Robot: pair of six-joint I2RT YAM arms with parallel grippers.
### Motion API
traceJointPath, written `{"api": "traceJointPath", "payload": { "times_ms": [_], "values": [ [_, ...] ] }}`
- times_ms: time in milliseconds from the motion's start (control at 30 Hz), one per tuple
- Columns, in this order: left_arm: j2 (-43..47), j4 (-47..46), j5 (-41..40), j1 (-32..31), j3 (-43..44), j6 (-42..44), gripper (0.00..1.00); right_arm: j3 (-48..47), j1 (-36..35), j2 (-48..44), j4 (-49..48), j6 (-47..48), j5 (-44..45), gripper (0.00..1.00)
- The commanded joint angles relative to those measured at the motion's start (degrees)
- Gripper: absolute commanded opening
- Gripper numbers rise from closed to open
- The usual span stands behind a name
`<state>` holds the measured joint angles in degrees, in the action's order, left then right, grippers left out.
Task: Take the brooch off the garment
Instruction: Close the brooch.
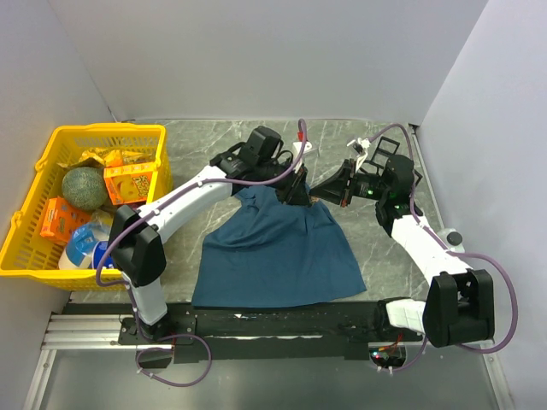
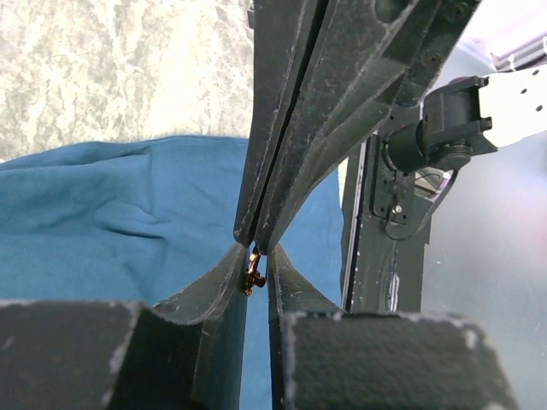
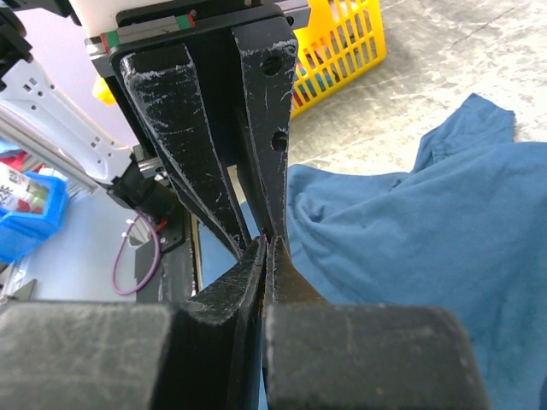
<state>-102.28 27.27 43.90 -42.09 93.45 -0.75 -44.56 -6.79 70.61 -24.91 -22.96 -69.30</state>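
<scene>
Since the left gripper [image 2: 256, 259] is nearly closed on the gold brooch [image 2: 253, 275] and the right gripper [image 3: 266, 246], fingers pressed together, meets it tip to tip over the garment [image 1: 273, 252] spread toward the surface's [image 1: 385, 256] near edge, ease them apart slowly so nothing tears.

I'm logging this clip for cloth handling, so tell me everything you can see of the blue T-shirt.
The T-shirt is dark teal-blue, short-sleeved, soft and wrinkled. It lies spread on the grey marbled table, hem reaching the black rail by the arm bases. Its far end is bunched where the left gripper and right gripper meet, both with jaws closed; a gold brooch sits at the left one's tips.
</scene>
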Motion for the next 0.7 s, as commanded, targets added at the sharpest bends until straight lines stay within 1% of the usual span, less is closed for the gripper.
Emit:
{"api": "traceJointPath", "payload": {
  "times_ms": [0,100,133,200,300,433,567,667],
  "values": [
    [0.5,-3.71,-4.96,-1.86,1.56,-0.3,0.12,0.26,-2.44,-2.76,0.2,1.6,-0.05,0.0],
    [0.85,-4.06,-7.33,-1.86,1.47,-1.0,0.1,0.26,-2.79,-3.02,0.82,2.39,0.21,0.0],
    [0.94,-3.98,-7.69,-1.86,1.47,-1.0,0.11,0.17,-2.88,-2.93,1.0,2.48,0.3,0.0],
    [1.12,-3.98,-7.6,-1.86,1.47,-0.65,0.15,0.08,-2.79,-2.93,1.26,2.74,0.39,0.0],
    [1.64,-3.8,-7.43,-1.86,1.38,-0.3,0.18,-0.09,-2.79,-2.85,1.7,3.1,0.39,0.0],
    [2.52,-3.89,-7.25,-1.77,1.21,-0.3,0.2,-0.01,-2.79,-2.76,1.53,3.1,0.3,0.0],
    [3.31,-3.98,-5.41,-1.42,1.3,-0.12,0.23,0.17,-2.09,-1.97,-0.92,0.21,-0.92,0.0],
    [3.93,-3.71,-3.48,-1.16,1.21,0.14,0.28,0.52,-1.48,-1.44,-3.47,-2.52,-1.72,0.0]
  ]
}}
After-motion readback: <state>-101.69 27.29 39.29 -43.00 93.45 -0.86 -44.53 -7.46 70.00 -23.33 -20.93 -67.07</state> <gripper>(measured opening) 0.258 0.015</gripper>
